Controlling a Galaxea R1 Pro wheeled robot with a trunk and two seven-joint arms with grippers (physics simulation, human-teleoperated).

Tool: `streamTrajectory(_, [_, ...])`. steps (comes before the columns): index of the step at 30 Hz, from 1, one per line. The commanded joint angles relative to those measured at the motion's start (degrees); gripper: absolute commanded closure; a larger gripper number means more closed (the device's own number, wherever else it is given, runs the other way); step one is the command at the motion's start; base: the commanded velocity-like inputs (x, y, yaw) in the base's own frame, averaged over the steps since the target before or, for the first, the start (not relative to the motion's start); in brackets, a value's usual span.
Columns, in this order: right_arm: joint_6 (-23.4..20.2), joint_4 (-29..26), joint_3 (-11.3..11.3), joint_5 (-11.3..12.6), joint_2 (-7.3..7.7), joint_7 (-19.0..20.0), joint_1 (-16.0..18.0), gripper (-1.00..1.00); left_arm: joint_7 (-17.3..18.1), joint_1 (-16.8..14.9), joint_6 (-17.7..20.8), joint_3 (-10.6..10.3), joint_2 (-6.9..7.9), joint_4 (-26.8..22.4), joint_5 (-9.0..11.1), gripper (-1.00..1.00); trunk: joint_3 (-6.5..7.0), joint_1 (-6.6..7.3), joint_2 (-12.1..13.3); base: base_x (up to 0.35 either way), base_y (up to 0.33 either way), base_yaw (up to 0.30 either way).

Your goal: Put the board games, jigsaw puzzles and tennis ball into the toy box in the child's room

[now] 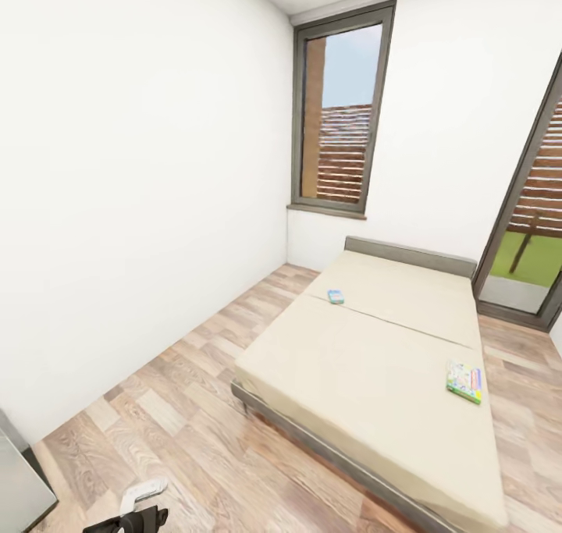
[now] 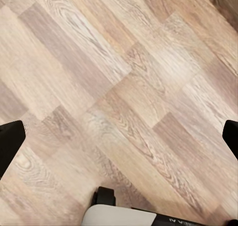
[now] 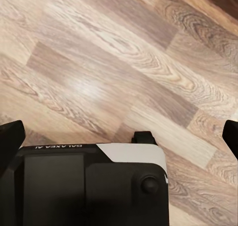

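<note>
Two board games: both lie on the bed (image 1: 367,361), a blue one (image 1: 336,296) near its left edge, a green-edged one (image 1: 464,381) near its right edge.
Left gripper (image 2: 119,137): spread wide, empty, above floor (image 2: 124,77).
Right gripper (image 3: 119,134): spread wide, empty.

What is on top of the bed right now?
Two board games lie on the bed: a small blue one near the headboard, a green-edged one by the far side. Nothing covers them.

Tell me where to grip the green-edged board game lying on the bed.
Grip the green-edged board game across its thin edges, coming from the bed's right side: it lies flat near that edge. Judging from afar; detail is small.
</note>
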State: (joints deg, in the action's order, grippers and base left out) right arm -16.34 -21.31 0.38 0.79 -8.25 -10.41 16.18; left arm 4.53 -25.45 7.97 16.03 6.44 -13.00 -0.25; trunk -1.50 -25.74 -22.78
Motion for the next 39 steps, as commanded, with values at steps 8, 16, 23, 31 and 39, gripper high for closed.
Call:
streamTrajectory(8, [-0.36,-0.14,0.05,0.09,-0.01,-0.23,0.00,-1.00,0.30,-0.04,0.38,0.40,-0.02,-0.09,-0.07,-1.00,-0.72,-0.04,-0.14,0.111,0.025,0.202])
streamTrajectory(16, [-0.36,-0.14,0.05,0.09,-0.01,-0.23,0.00,-1.00,0.30,0.05,-1.25,0.37,-0.02,-0.11,-0.05,-1.00,-1.30,-0.04,-0.14,0.192,0.091,0.203])
streamTrajectory(23, [-0.36,-0.07,0.05,0.09,-0.14,-0.23,0.00,-1.00,0.36,0.12,-3.22,0.33,-0.02,-0.10,-0.02,-1.00,-1.80,-0.04,-0.14,0.034,0.013,0.203])
streamTrajectory(31, [-0.36,-0.05,0.05,0.09,-0.18,-0.23,0.00,-1.00,0.36,0.13,-3.53,0.33,-0.02,-0.10,-0.01,-1.00,-2.38,-0.04,-0.14,0.004,0.002,0.203])
streamTrajectory(39, [-0.36,-0.05,0.05,0.03,-0.38,-0.23,-0.01,-1.00,0.39,0.13,-3.57,0.32,-0.09,-0.09,-0.01,-1.00,-2.95,-0.04,-0.14,0.000,0.000,0.203])
